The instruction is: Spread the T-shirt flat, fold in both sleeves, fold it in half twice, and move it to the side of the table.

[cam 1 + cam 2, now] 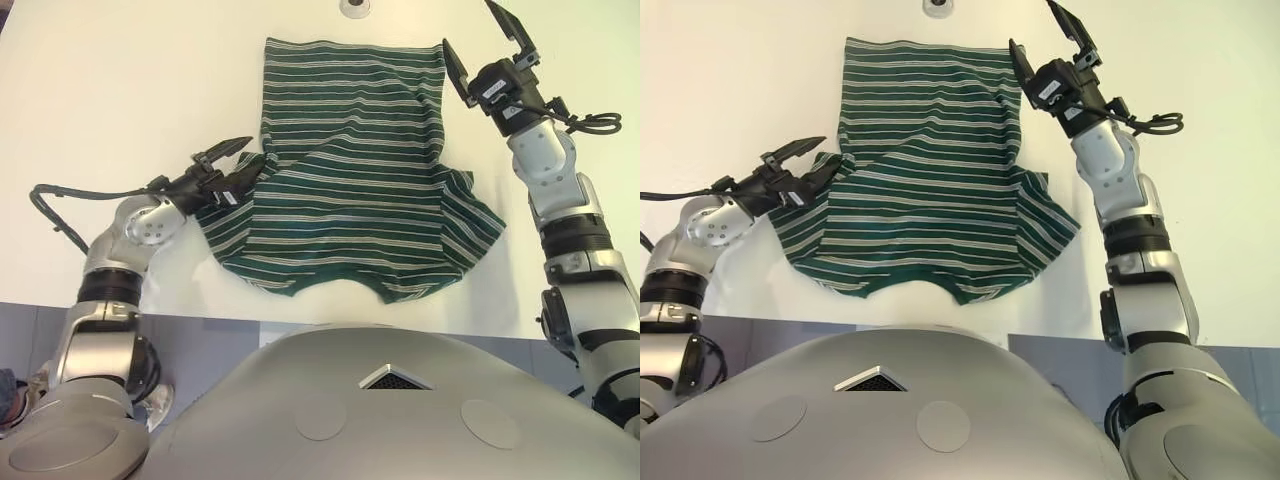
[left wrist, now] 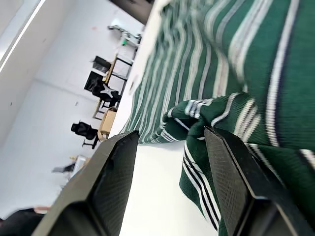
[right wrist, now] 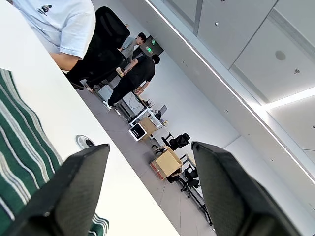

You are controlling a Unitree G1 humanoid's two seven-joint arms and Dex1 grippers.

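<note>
A green T-shirt (image 1: 350, 170) with white stripes lies on the white table (image 1: 120, 90), hem toward the far edge and collar toward me. Its right sleeve (image 1: 475, 225) is spread out, while the left sleeve (image 2: 206, 113) is bunched at its edge. My left gripper (image 1: 250, 153) is low over the table at that left sleeve, open, with the crumpled cloth just beyond its fingertips (image 2: 231, 162). My right gripper (image 1: 467, 25) is raised above the shirt's far right corner, open and holding nothing, tilted up toward the room in the right wrist view.
A round cable grommet (image 1: 354, 6) sits in the table just beyond the shirt's far edge. Bare tabletop stretches to the left and right of the shirt. The table's near edge (image 1: 200, 318) runs close below the collar.
</note>
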